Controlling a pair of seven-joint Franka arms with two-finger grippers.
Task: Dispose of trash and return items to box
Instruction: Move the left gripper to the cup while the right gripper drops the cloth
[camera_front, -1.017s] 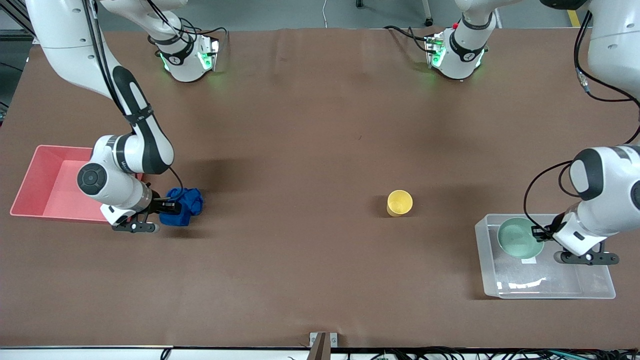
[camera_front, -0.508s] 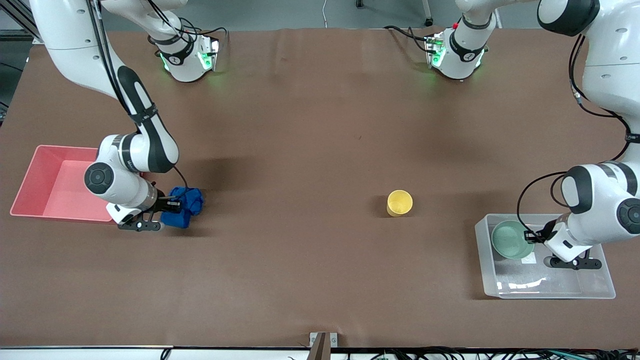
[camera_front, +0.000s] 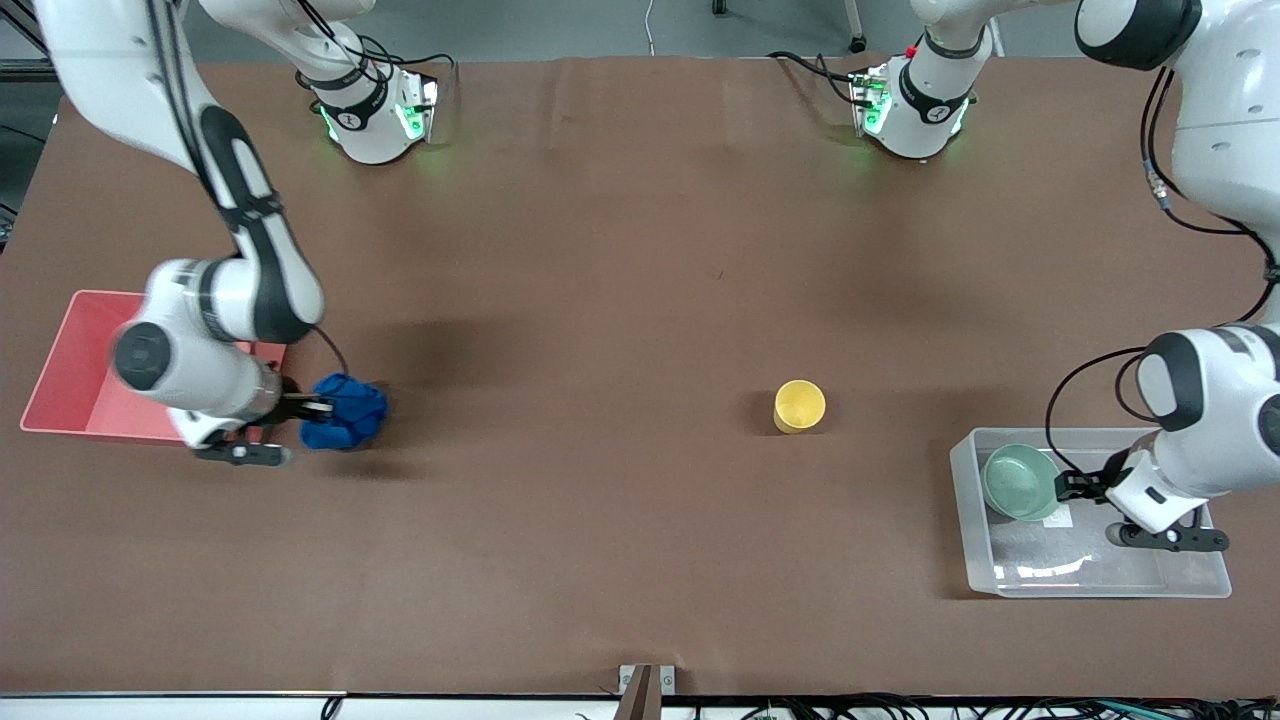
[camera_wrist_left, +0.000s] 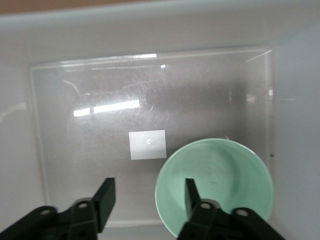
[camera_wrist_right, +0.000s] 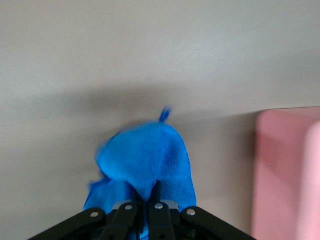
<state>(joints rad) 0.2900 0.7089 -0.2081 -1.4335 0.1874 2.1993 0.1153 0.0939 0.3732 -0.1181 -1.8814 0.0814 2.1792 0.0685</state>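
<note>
My right gripper (camera_front: 303, 408) is shut on the bright blue wad of trash (camera_front: 343, 423), held low over the table beside the pink bin (camera_front: 70, 375). In the right wrist view the wad (camera_wrist_right: 145, 160) bulges out from the closed gripper (camera_wrist_right: 147, 200). The mint-green bowl (camera_front: 1020, 483) lies in the clear box (camera_front: 1100, 585). My left gripper (camera_front: 1072, 487) is open inside the box; in the left wrist view (camera_wrist_left: 147, 192) one finger (camera_wrist_left: 190, 189) is over the bowl (camera_wrist_left: 220, 182) and the other is outside its rim. The yellow cup (camera_front: 800, 404) stands upright mid-table.
The pink bin also shows in the right wrist view (camera_wrist_right: 285, 175), next to the wad. The box's white label (camera_wrist_left: 147, 144) lies beside the bowl on the box floor. Both arm bases (camera_front: 370, 110) stand along the table edge farthest from the front camera.
My right gripper has closed on the blue wad and lifted it. My left gripper has set the bowl down in the box, opened and drawn back slightly.
</note>
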